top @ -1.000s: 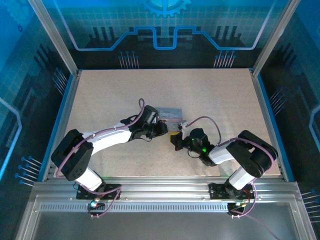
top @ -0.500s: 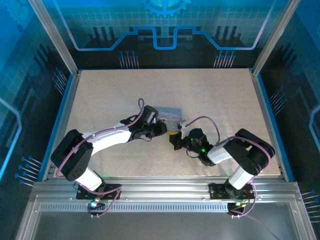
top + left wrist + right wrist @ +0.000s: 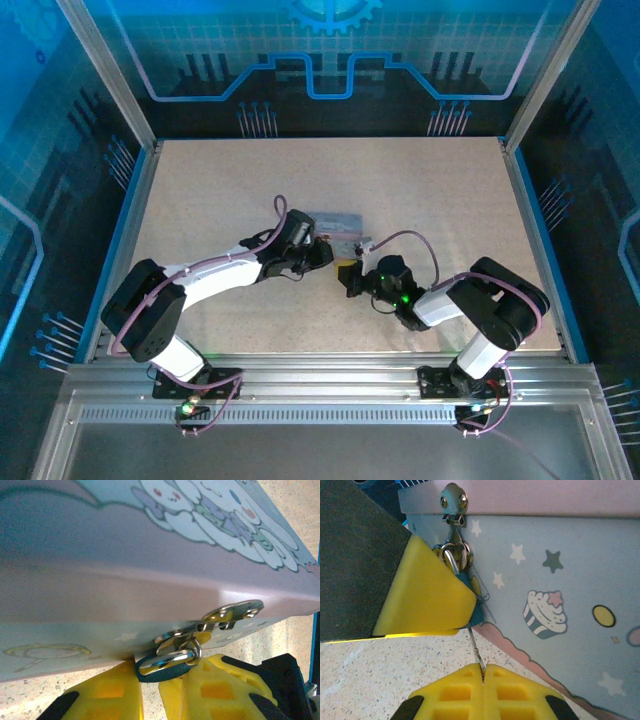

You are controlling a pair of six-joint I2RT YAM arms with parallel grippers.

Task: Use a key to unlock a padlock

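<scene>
The tin [image 3: 335, 220] lies on the counter [image 3: 430, 190], just beyond both tools. The left tool [image 3: 322, 252] sits at the tin's near wall on the left. The right tool [image 3: 351, 277] sits to the near right, and the two tips are close together. A hasp [image 3: 232, 613] is on that wall, and the padlock [image 3: 167, 661] hangs from it between the left tool's fingers [image 3: 107, 695]. The key [image 3: 474, 642] stands between the right tool's fingertips [image 3: 455, 695], pointing ahead to the padlock beside a left-tool finger.

Teal padlock [image 3: 167, 661] hangs from a silver hasp [image 3: 232, 614], thin key [image 3: 475, 647] pointing toward it.
</scene>
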